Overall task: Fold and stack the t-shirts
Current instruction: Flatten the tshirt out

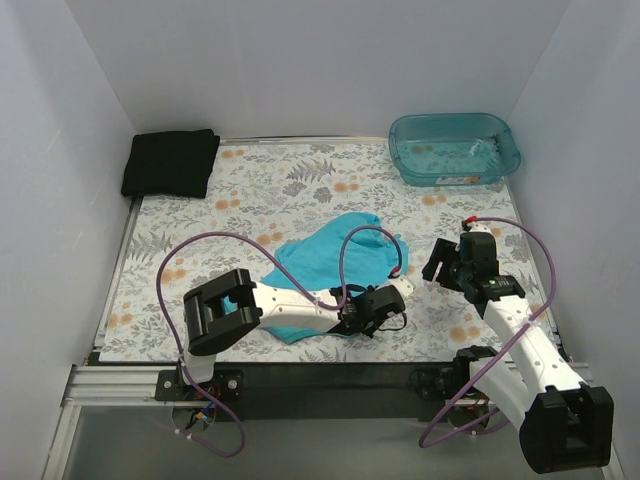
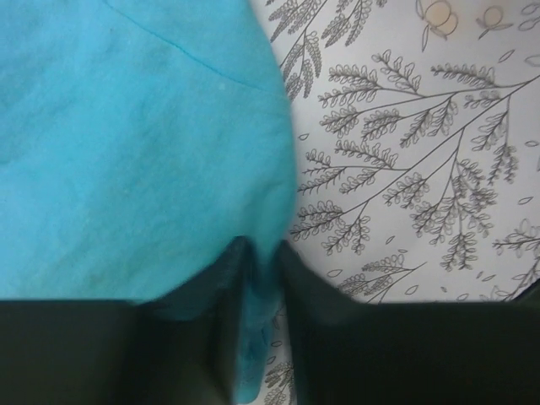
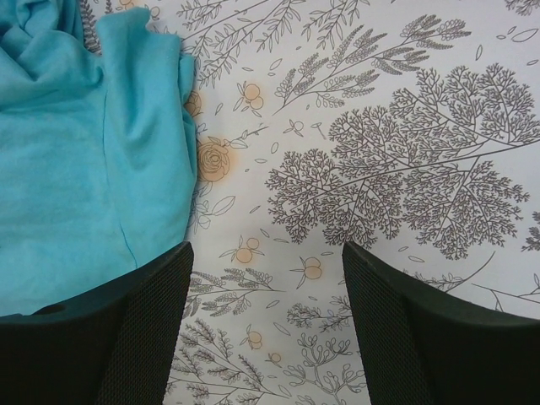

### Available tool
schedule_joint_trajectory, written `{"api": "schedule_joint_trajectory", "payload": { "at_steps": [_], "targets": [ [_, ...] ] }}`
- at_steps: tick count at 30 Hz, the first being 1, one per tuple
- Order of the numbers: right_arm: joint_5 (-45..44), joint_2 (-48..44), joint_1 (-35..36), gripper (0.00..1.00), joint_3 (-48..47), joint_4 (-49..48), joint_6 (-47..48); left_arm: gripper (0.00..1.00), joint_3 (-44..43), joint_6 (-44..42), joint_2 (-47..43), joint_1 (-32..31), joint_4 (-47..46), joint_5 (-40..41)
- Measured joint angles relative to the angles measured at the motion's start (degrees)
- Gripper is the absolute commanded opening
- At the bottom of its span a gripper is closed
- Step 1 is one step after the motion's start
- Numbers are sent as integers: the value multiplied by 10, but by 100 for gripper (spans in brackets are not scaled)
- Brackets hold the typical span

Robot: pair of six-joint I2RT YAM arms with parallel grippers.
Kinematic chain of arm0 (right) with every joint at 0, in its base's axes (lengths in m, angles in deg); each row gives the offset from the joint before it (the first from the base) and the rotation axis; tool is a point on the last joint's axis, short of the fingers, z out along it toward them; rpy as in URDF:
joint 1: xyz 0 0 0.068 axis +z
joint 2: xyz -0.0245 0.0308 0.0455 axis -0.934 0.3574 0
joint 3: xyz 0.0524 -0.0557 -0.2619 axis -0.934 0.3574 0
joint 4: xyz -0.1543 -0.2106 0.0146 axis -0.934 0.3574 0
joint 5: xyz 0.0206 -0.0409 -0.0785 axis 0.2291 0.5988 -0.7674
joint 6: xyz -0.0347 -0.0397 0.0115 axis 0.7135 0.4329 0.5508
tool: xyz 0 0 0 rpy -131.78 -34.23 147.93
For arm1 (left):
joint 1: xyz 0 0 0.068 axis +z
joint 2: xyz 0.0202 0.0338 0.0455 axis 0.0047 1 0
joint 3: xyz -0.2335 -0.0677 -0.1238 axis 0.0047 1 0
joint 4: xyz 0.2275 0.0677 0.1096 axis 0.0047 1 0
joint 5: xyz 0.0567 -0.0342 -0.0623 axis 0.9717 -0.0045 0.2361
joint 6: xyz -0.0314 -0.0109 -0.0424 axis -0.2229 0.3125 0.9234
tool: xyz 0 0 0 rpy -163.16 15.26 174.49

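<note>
Top external: floral surface [image 1: 300,190] carries everything. Teal t-shirt [image 1: 335,262] lies crumpled and unfolded near centre, btwn the two arms, w/ the left arm crossing over it. Black t-shirt [image 1: 170,163] sits at the far-left corner and looks folded to a flat rectangle. Teal plastic tub [image 1: 455,148] is at the far-right corner, well apart from both shirts. Judged step: working the teal one, first spread or fold; stacking not yet done. Next move prob. calls for drawing the pinched edge out so the cloth lies flat, w/o dragging the whole heap; right arm likely needed on another edge. Left fingers [image 2: 215,337]: nearly together, clamped on a fold at the teal cloth's edge. Right fingers [image 3: 143,337]: wide apart, holding nothing, above bare surface at the shirt's edge.
</note>
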Motion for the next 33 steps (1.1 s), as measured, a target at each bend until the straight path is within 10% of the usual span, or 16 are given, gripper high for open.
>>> {"api": "schedule_joint_trajectory", "payload": {
  "at_steps": [2, 10, 19, 33],
  "targets": [
    [9, 1, 0, 65, 6, -2, 0, 1, -3, 4, 2, 0, 3, 8],
    [54, 11, 0, 65, 13, -18, 5, 0, -26, 5, -27, 20, 80, 50],
    [144, 32, 0, 57, 13, -73, 28, 0, -83, 3, -289, 250, 142, 52],
    [192, 329, 130, 53, -124, -196, 28, 0, -107, -13, -376, 333, 177, 59]
  ]
}}
